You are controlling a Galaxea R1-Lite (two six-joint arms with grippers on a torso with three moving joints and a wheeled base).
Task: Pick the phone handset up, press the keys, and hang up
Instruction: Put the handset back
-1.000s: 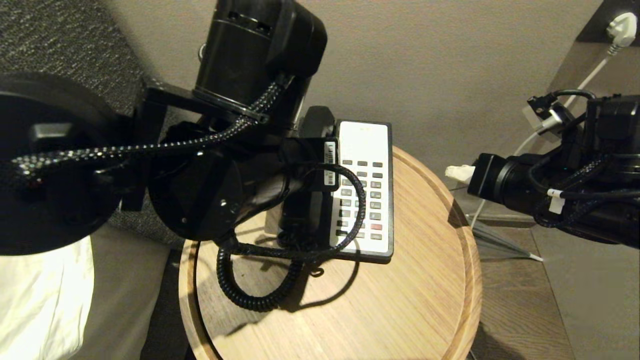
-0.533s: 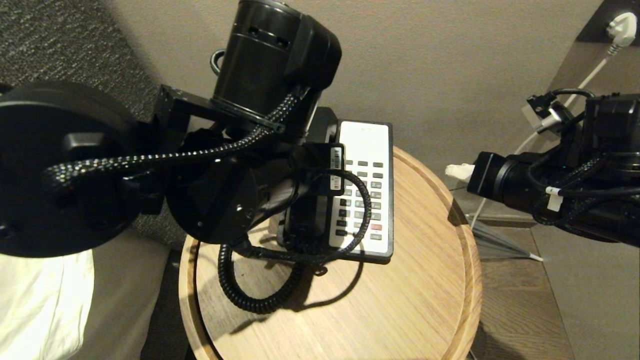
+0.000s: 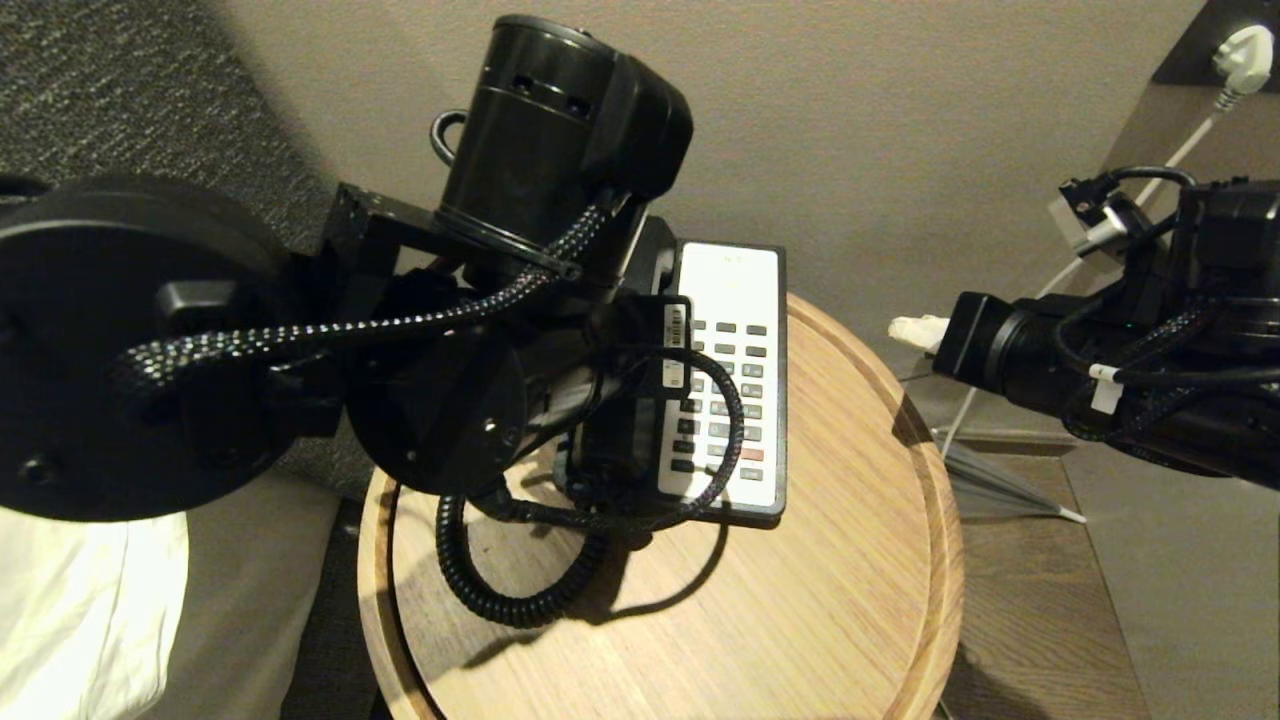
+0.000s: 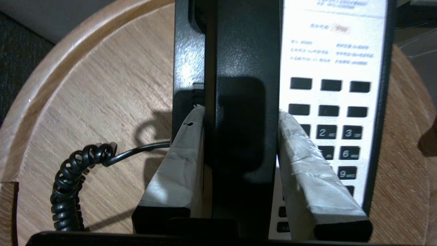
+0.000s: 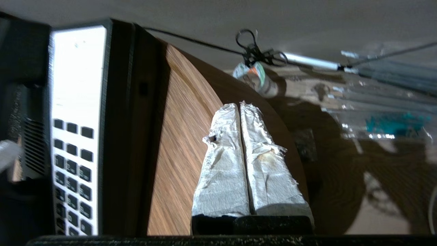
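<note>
The black phone handset (image 4: 244, 68) runs lengthwise over the black cradle side of the phone base (image 4: 336, 51), and my left gripper (image 4: 240, 112) is shut on it, one taped finger on each long side. Whether the handset rests in the cradle I cannot tell. In the head view my left arm (image 3: 560, 130) covers most of it; only its far end (image 3: 650, 255) shows beside the cream panel (image 3: 735, 290) and the keys (image 3: 735, 390). The coiled cord (image 3: 490, 590) loops on the table. My right gripper (image 5: 240, 106) is shut and empty, off the table's right edge (image 3: 915, 330).
The phone stands at the back of a round wooden table (image 3: 800, 620) with a raised rim. A white plug and cable (image 3: 1240, 55) hang on the wall at the far right. A white pillow (image 3: 80, 600) lies low at the left. A small bottle (image 5: 256, 77) lies on the floor.
My left arm has shifted right, toward the phone base, with the handset still in its grip. The right arm has barely moved.
</note>
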